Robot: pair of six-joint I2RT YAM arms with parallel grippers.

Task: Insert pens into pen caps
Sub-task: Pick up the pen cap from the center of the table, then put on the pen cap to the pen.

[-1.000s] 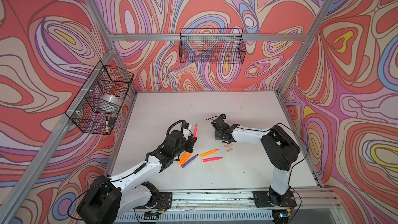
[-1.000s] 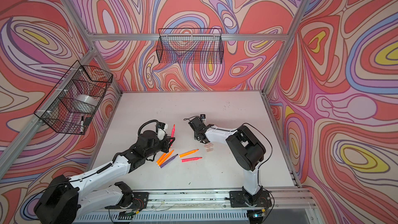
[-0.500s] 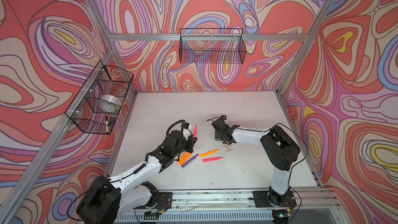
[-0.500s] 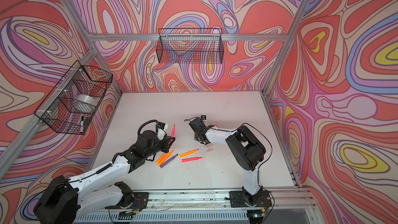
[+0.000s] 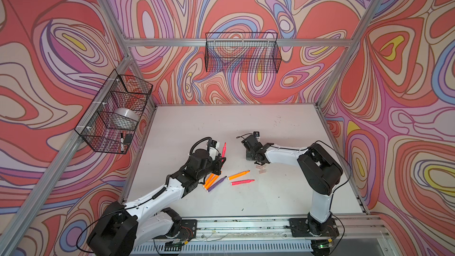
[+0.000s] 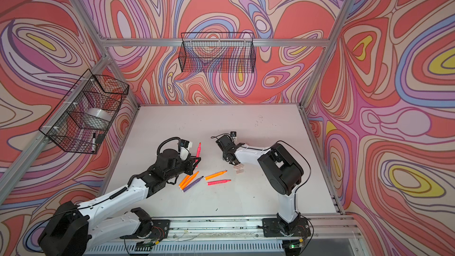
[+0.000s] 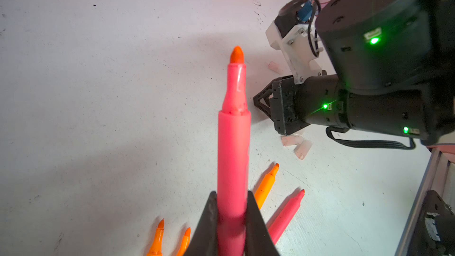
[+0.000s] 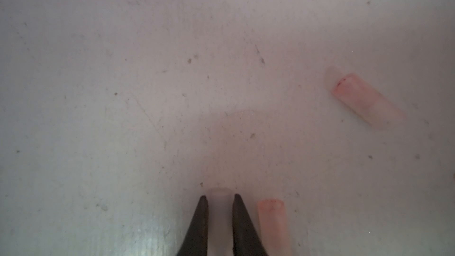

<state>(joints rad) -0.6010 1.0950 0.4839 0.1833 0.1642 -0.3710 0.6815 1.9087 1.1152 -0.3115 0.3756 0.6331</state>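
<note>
Pink pen [image 7: 234, 144] was clamped at its rear in the left gripper [image 7: 231, 193], tip raised and aimed away across the table [image 5: 283, 193]. Just to its right, a translucent cap [image 8: 218, 190] was pinched lengthwise in the right gripper [image 8: 219, 196], low against the surface.

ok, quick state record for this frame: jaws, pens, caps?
left jaws: shut on hot pink pen, tip uncapped
right jaws: shut on translucent pen cap, low at the white table
loose pens: two orange pens, purple pen, single orange pen, loose pink pen; all uncapped, lying flat
spare caps: adjacent cap beside the held one, far cap apart
</note>
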